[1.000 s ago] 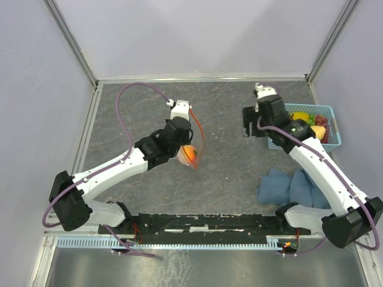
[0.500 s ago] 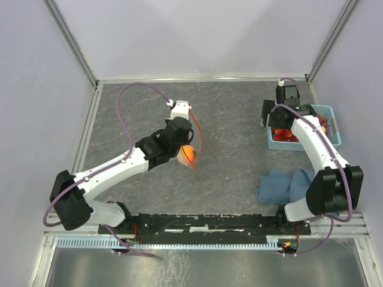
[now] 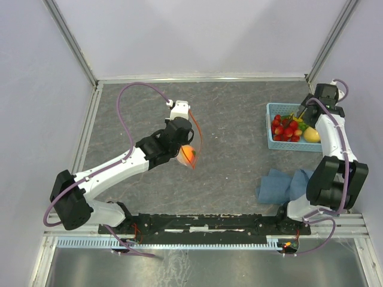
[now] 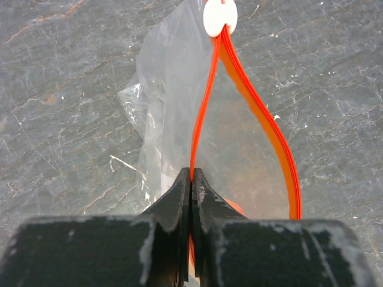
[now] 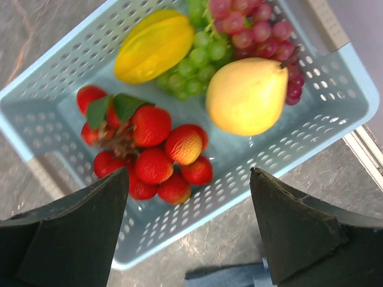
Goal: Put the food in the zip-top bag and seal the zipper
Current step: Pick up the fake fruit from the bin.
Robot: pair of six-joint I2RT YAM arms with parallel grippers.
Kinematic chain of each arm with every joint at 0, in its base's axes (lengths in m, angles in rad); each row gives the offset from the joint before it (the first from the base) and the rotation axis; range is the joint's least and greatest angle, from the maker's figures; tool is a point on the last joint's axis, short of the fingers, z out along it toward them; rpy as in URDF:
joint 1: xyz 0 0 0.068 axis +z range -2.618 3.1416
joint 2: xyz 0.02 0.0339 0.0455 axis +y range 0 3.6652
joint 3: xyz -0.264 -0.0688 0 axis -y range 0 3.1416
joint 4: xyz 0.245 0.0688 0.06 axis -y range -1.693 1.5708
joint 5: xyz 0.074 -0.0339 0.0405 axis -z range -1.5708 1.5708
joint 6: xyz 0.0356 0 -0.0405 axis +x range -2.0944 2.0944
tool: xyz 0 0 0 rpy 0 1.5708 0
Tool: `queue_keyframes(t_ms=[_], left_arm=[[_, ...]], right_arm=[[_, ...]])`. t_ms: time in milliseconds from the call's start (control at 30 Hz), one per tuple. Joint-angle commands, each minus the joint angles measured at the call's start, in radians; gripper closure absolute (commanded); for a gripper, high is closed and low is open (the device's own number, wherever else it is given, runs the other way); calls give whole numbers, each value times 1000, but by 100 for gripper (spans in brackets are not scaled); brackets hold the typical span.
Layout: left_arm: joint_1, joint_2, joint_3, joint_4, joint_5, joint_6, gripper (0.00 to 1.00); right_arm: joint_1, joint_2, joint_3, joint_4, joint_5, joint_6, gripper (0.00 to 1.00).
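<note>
Left pincer point(image 4: 191, 177) is clamped tight on one side of the zipper point(image 4: 263, 128), holding the bag point(image 4: 164, 89) by its mouth edge. The mouth gapes in a loop, and the two orange strips meet at a white slider point(image 4: 219, 16) at the far end. The bag is over the mid-left tabletop point(image 3: 239, 119), just under the left wrist, and the peach point(image 3: 189, 154) is inside it at the bottom. Can't tell if the bag bottom touches the tabletop. Right pincer point(image 5: 188, 179) is spread wide, holding nothing, above the blue basket point(image 5: 335, 113) at the far right of the tabletop. One finger is over the basket's near-left wall and the other over its near-right side. The strawberries point(image 5: 149, 158) sit in the basket nearest the pincer. The ridged yellow fruit point(image 5: 154, 45) and green grapes point(image 5: 200, 63) are behind them. The pear-shaped yellow fruit point(image 5: 245, 95) lies to their right, touching the green grapes, and the purple grapes point(image 5: 251, 30) are at the far corner. A blue cloth point(image 3: 287, 185) is bunched on the tabletop nearer the arm bases than the basket, apart from it. Bag and basket are well apart.
</note>
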Motion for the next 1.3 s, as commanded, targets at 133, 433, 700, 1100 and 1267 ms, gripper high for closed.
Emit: queue_keyframes(t_ms=[133,433,700,1100,1267], left_arm=[[3,-15,-3,10,-28,15,97],[3,-25,-7,10,-3,7,97],[4,-32,-12,13,6,6,97],[3,-29,-11,14,13,4,97],[3,-34,-12,14,13,4,97]], right_arm=[[-122,87,25,135,27,67,9],[-177,187,15,179,-13,73,5],[-187,275,12,225,-121,34,5],[-199,304,-36,292,-191,19,7],[-203,330,-17,273,-216,25,5]])
